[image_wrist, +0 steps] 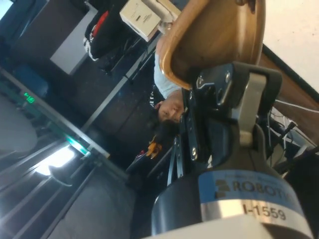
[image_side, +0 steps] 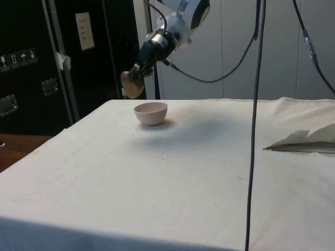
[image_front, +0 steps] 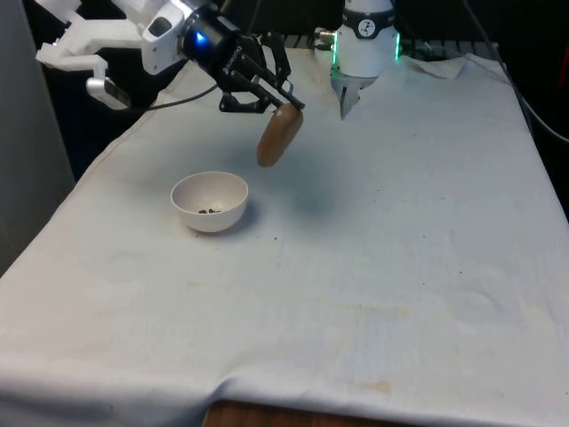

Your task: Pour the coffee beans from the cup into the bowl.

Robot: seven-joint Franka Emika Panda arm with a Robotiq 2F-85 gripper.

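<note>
On the desk [image_front: 373, 267], under its white cloth, the nearest task thing in the front view is one white bowl [image_front: 210, 201], upright at left of centre in the frame, with a small dark scatter of coffee beans [image_front: 210, 211] on its bottom; they are too small to count. In the side view the same bowl [image_side: 151, 113] stands in the upper middle of the frame, near the desk's far edge.

Above and behind it, towards the upper middle of the front frame, hangs one brown cup [image_front: 280, 135]. Its long axis is steeply tilted, running from the tool down towards the lower left of the frame, so the low end points at the cloth just to the front view's right of the bowl, not over it. In the side view the cup [image_side: 132, 84] hangs in the air to the upper left of the bowl, apart from it. In the wrist view its tan rim and inside [image_wrist: 214, 40] sit directly beyond the fingers.

The tool [image_front: 283, 96] is clamped on the cup's upper edge. The single white arm [image_front: 133, 31] reaches in from the upper left corner of the front frame, its wrist angled down and to the right; in the side view the tool [image_side: 140, 69] slopes down to the left from the top centre.

At the far end of the desk the cloth lies rumpled, with a folded flap [image_side: 306, 140] at the right edge of the side frame.
</note>
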